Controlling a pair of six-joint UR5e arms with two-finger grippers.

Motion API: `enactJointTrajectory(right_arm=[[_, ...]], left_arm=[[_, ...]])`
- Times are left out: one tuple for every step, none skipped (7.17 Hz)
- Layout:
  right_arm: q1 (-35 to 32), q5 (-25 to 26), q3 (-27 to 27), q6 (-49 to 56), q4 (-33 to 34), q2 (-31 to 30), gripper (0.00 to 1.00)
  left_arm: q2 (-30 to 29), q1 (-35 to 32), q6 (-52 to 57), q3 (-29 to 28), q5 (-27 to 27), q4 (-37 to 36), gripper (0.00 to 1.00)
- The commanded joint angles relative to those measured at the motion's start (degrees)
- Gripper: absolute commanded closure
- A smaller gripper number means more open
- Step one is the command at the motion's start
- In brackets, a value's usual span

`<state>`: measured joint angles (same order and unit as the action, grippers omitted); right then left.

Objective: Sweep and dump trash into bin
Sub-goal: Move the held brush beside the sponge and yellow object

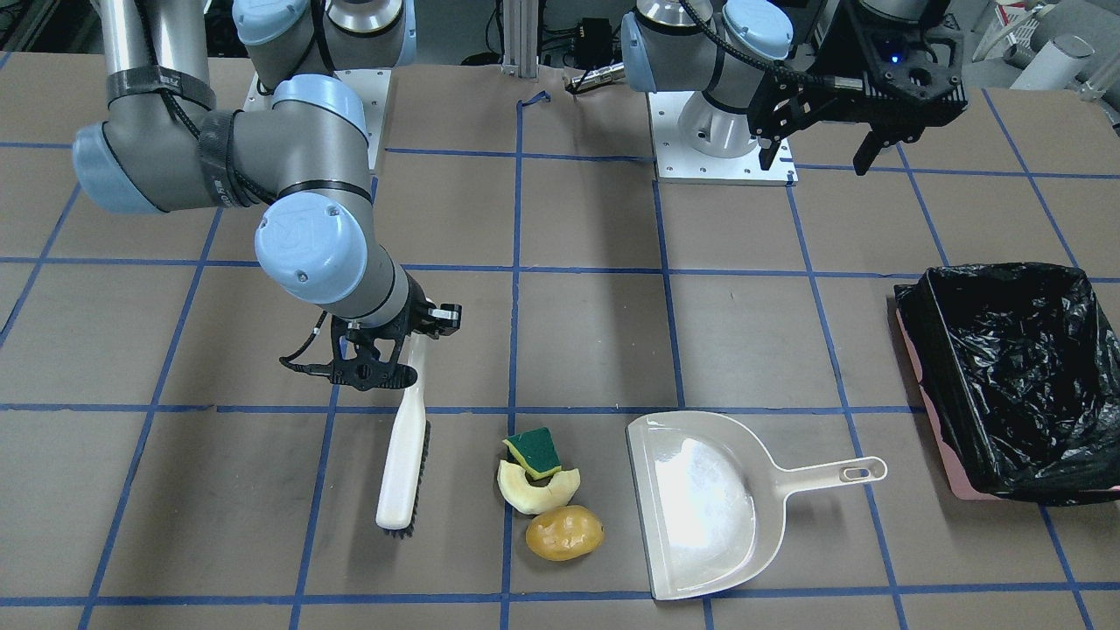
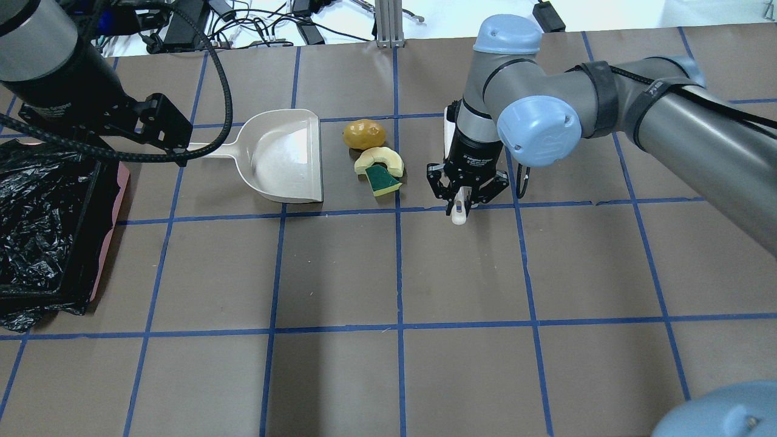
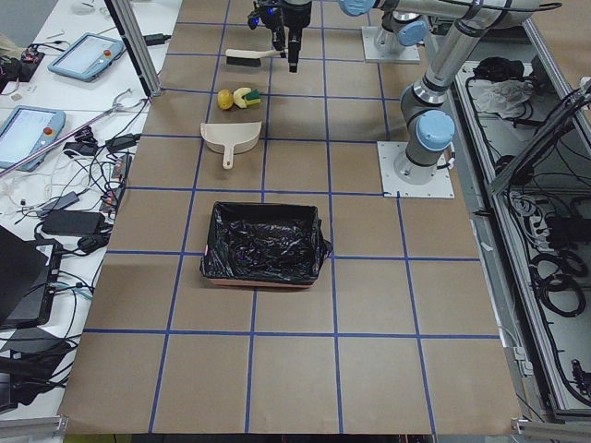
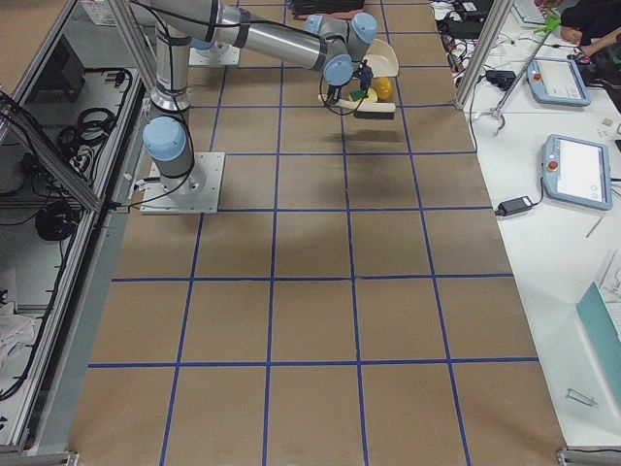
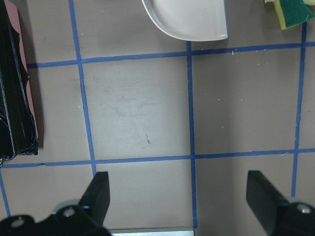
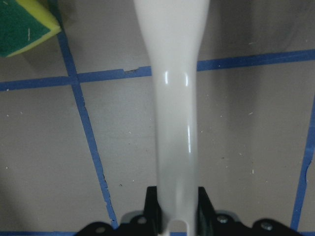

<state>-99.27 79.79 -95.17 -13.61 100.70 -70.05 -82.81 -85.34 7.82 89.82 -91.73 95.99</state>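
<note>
The trash lies together on the table: a green-topped yellow sponge piece [image 1: 534,451], a pale crescent fruit slice [image 1: 535,492] and a yellow-brown potato-like lump [image 1: 564,534]. They also show in the overhead view: sponge piece [image 2: 382,180], fruit slice [image 2: 379,161], lump [image 2: 364,133]. My right gripper [image 1: 409,350] is shut on the handle of the beige brush [image 1: 404,464], which is held above the table beside the trash, bristles toward it. The beige dustpan [image 1: 700,507] lies on the trash's other side, mouth toward it. My left gripper [image 1: 815,162] is open and empty, raised above the table. The bin [image 1: 954,394] stands beyond the dustpan's handle.
Blue tape lines grid the brown table. The arm bases [image 1: 722,140] stand at the robot's edge. In the left wrist view the dustpan's mouth [image 5: 189,19] and the bin's side [image 5: 15,98] show at the frame's edges.
</note>
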Motion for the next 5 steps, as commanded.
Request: enactJointTrajectory(right_arm=[[0.0,-0.1,0.1,0.1,0.5,0.4,1.00],[0.0,-0.1,0.1,0.1,0.5,0.5,1.00],[0.0,0.0,0.2,0.1,0.6,0.5,1.00],[0.0,-0.1,0.2,0.1,1.1,0.5,1.00],[0.0,0.0,0.2,0.1,1.1,0.5,1.00]], left_arm=[[-0.8,0.2,0.6,0.1,-0.1,0.0,0.00],[-2.1,0.3,1.6,0.1,-0.5,-0.3,0.00],[-3.5,0.4,10.2,0.6,-0.6,-0.7,0.00],[-5.8,0.9,14.5,1.7,-2.0,-4.1,0.00],[-8.4,0.9,22.5,2.1,-2.5,-10.2,0.00]])
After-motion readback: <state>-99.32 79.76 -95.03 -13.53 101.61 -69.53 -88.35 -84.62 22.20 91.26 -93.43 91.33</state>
